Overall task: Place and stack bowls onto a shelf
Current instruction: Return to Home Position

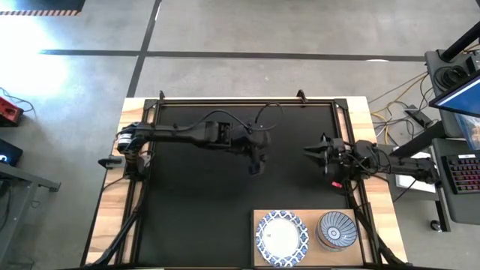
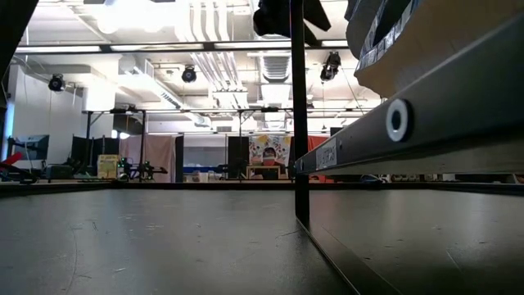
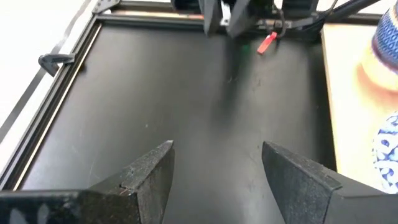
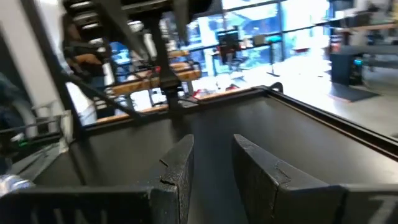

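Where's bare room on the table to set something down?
The black mat lies bare in the wide patch bordered by the left arm, the mat's left edge and the shelf. The middle is taken by the left gripper, with the right gripper close by. The shelf is crowded: the blue-rimmed bowl and grey-striped bowl nearly fill it.

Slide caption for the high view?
Blue-rimmed white bowl and grey-striped bowl side by side on the shelf; left gripper and right gripper empty above the black mat.
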